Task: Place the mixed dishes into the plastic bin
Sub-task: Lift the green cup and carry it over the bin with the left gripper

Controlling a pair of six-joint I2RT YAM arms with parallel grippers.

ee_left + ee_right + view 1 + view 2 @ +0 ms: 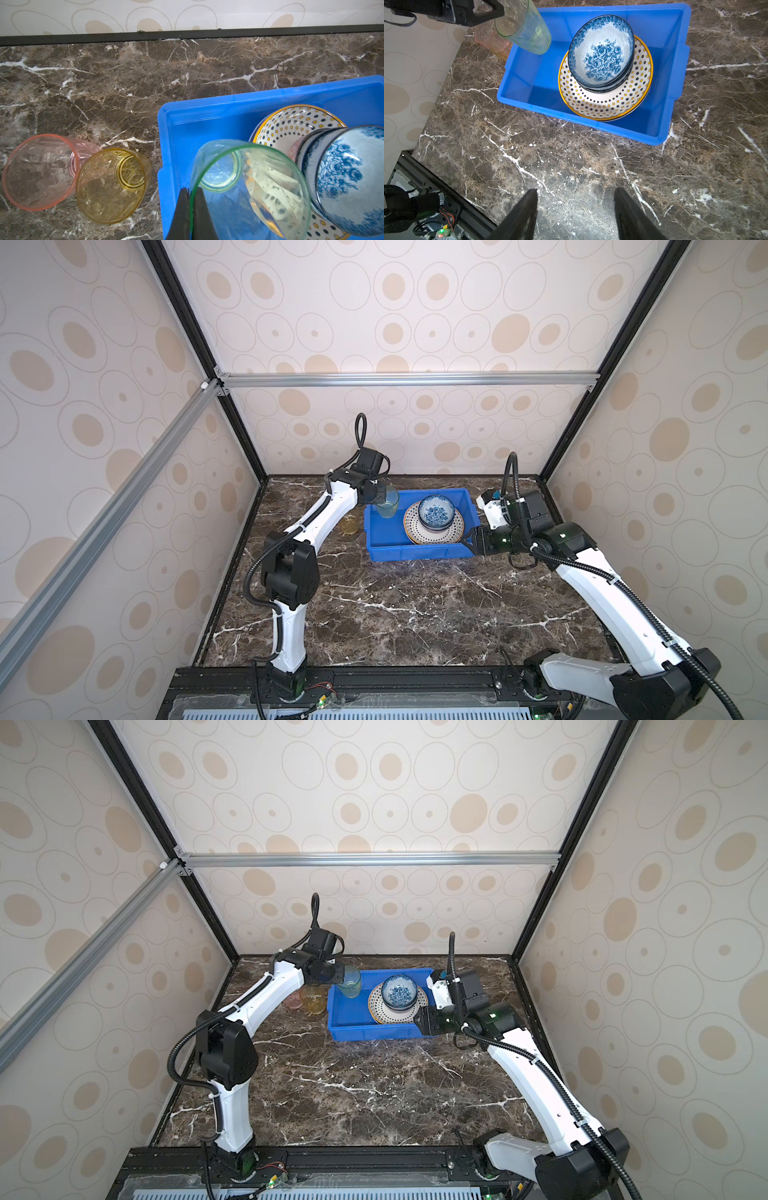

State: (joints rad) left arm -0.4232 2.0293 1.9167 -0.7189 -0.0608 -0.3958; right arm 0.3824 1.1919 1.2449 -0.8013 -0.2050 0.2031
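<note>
- Pinching the rim of the green tumbler (249,187), the left gripper (190,192) has its jaws clamped on the thin wall, one finger inside the glass and one outside.
- That tumbler hangs tilted over the left end of the blue bin (419,552), just below centre in both top views; whether its base touches the bin floor cannot be told.
- A dotted yellow-rimmed plate (604,104) lies in the bin's right half on other plates whose edges barely show.
- A blue-white floral bowl (601,52) sits nested in a darker bowl on that plate.
- An amber tumbler (350,526) and a pink tumbler (294,999) stand upright side by side on the marble table (571,162), just left of the bin.
- The right gripper (575,192) hovers by the bin's lower right corner in both top views, jaws apart, nothing between them.
</note>
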